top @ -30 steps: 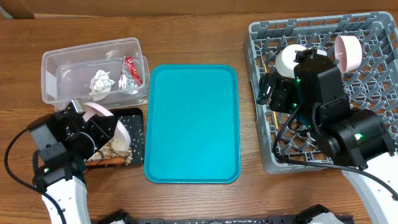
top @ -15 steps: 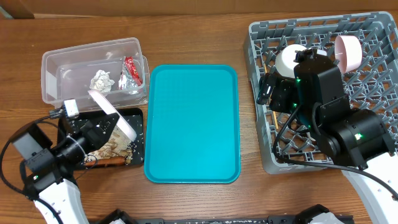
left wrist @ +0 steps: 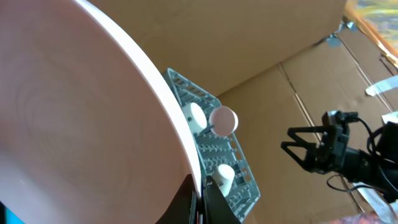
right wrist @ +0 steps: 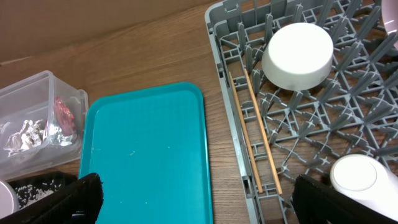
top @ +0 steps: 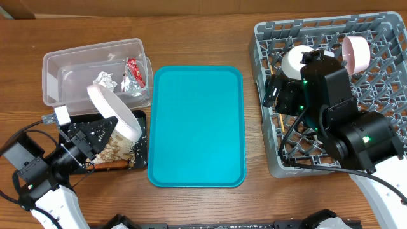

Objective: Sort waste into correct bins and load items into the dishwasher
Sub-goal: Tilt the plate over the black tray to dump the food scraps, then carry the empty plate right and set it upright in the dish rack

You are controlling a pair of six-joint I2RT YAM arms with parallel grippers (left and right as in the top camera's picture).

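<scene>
My left gripper (top: 105,131) is shut on the rim of the white plate (top: 116,114) and holds it tilted on edge over the black tray (top: 142,130). The plate fills the left half of the left wrist view (left wrist: 81,112), pinched between the fingers (left wrist: 200,202). Beige scraps (top: 117,151) and an orange piece (top: 113,164) lie in the tray. The clear tub (top: 60,63) holds the silvery wrapper (top: 103,79) and red packet (top: 133,65). The grey rack (top: 381,95) holds the white bowl (right wrist: 297,55), pink bowl (top: 356,52), cup (right wrist: 357,177) and chopsticks (right wrist: 258,134). My right gripper (right wrist: 199,205) is open and empty at the rack's left edge.
A teal serving tray (top: 196,127) lies on the wooden table between the bins and the rack; it also shows in the right wrist view (right wrist: 149,149). Cardboard walls stand behind the table. My right arm (top: 337,114) hangs over the rack's left half.
My left arm has risen and swung the plate, which now shows more of its face and sits slightly higher over the black tray. The right arm has not moved.
</scene>
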